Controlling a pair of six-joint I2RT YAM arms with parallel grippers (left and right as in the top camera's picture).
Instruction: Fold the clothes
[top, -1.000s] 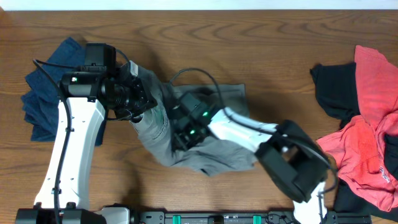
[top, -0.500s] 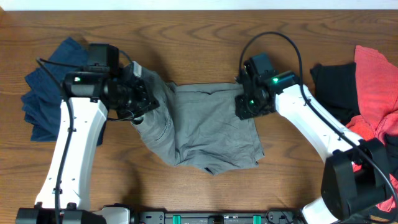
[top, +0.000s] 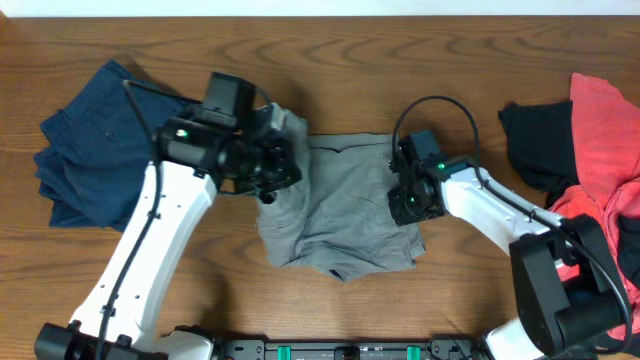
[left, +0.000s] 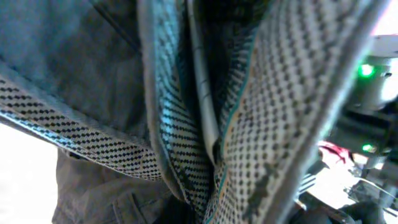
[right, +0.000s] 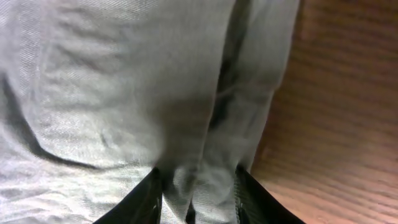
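Observation:
The grey shorts (top: 340, 215) lie mid-table in the overhead view, with the left part lifted. My left gripper (top: 278, 170) holds that lifted left edge above the cloth. The left wrist view is filled by grey cloth (left: 93, 56) and its pale checked waistband lining (left: 249, 124), which hide the fingers. My right gripper (top: 405, 205) is at the shorts' right edge. In the right wrist view its dark fingers (right: 205, 202) have a fold of the grey shorts (right: 112, 93) between them.
Navy shorts (top: 85, 150) lie at the far left, partly under the left arm. A black piece (top: 540, 140) and coral-red pieces (top: 600, 230) are piled at the right edge. Bare wooden table (top: 400, 70) shows behind the shorts.
My left gripper has moved right, carrying the shorts' left edge over towards the middle. My right gripper has moved right, over to the shorts' right edge.

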